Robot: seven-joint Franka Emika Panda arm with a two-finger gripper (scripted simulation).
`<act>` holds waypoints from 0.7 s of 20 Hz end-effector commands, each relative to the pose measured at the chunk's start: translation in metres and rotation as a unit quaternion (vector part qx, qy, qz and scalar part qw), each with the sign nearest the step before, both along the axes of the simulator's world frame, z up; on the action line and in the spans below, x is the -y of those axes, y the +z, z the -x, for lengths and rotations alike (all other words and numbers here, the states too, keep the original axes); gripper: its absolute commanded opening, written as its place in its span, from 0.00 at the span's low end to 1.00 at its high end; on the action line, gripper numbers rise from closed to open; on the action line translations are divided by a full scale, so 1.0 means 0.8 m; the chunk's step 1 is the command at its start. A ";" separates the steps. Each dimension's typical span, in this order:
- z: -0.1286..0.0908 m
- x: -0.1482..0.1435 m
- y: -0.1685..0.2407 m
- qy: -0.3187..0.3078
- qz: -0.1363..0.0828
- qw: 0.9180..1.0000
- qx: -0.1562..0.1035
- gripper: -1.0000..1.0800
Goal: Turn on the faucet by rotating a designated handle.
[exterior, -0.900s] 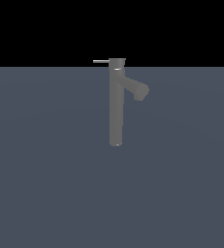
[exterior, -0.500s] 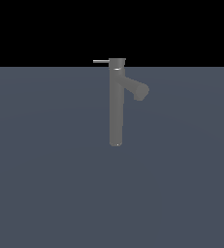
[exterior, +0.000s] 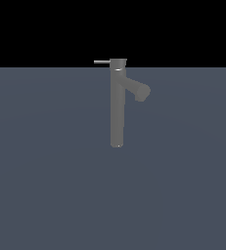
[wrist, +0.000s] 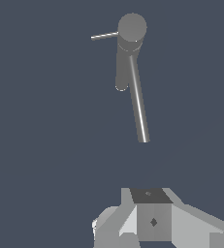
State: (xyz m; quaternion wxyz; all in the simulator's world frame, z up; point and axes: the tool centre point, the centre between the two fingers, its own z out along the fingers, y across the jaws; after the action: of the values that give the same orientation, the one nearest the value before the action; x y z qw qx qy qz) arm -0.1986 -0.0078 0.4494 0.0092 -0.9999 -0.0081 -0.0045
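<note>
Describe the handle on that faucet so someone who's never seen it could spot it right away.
Find the tall dark grey faucet standing alone on the flat surface. At its top, the handle juts sideways from the cap: a thin, pale, level rod, unlike the thicker, angled spout stub lower down.

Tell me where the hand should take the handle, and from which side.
Probably near the free tip of the handle, the thin rod sticking out sideways from the cap toward the exterior view's left. That end sits farthest from the faucet column, so it gives the most leverage and room. Come from above, away from the spout stub, with one finger on each side of the rod.
</note>
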 end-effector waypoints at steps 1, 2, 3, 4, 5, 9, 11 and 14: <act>-0.021 -0.003 -0.014 0.006 0.001 1.000 0.000 0.00; -0.031 -0.004 -0.020 0.009 0.001 1.000 0.000 0.00; -0.041 -0.005 -0.027 0.011 0.001 1.000 -0.001 0.00; -0.050 -0.006 -0.033 0.014 0.002 1.000 -0.001 0.00; -0.060 -0.008 -0.039 0.017 0.002 1.000 -0.001 0.00; -0.098 -0.013 -0.064 0.027 0.003 1.000 -0.001 0.00; -0.117 -0.017 -0.076 0.032 0.004 0.999 -0.001 0.00; -0.145 -0.022 -0.094 0.040 0.005 0.999 -0.002 0.00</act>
State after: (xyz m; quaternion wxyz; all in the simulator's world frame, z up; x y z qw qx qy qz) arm -0.0940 0.0074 0.3817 0.0052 -0.9990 -0.0441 -0.0020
